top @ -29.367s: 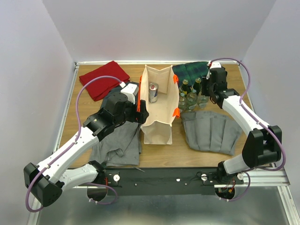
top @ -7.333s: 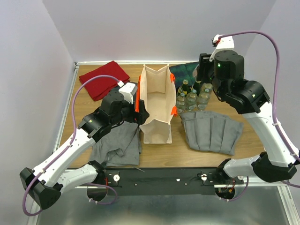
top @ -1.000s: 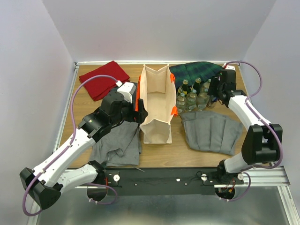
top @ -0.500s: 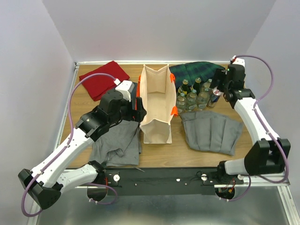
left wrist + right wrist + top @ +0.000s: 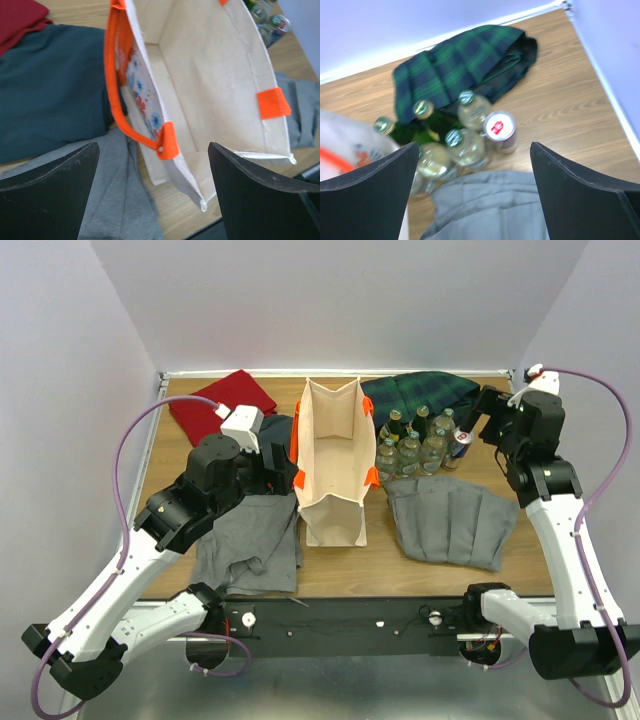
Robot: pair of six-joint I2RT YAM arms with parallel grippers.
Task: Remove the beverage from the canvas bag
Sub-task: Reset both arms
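Half a second ago the right gripper [image 5: 487, 412] was sitting low beside the can [image 5: 461, 444]; now it is hanging higher and nearer the right wall, jaws spread wide and gripping nothing. The left gripper [image 5: 283, 472] has drawn back from the canvas bag [image 5: 333, 465] toward the left; its jaws are also standing fully apart and empty, framing the bag's near end in the left wrist view.

Nearest the arms, two soft grey garments are lying flat on the wood-grain table [image 5: 420, 575]: a rumpled one [image 5: 247, 545] on the left and a pleated one [image 5: 452, 521] on the right. Between them the bag is standing upright, a stiff beige rectangle with orange strap handles, a floral print on the outside of its side walls, its interior showing bare.

Beyond the pleated garment, the beverage, a small metal cylinder with a silver and red top, is standing upright on the table just beside a cluster of glass bottles [image 5: 408, 448]. Farther back, a dark green plaid cloth [image 5: 415, 393] and a red cloth [image 5: 215, 400] are lying folded.
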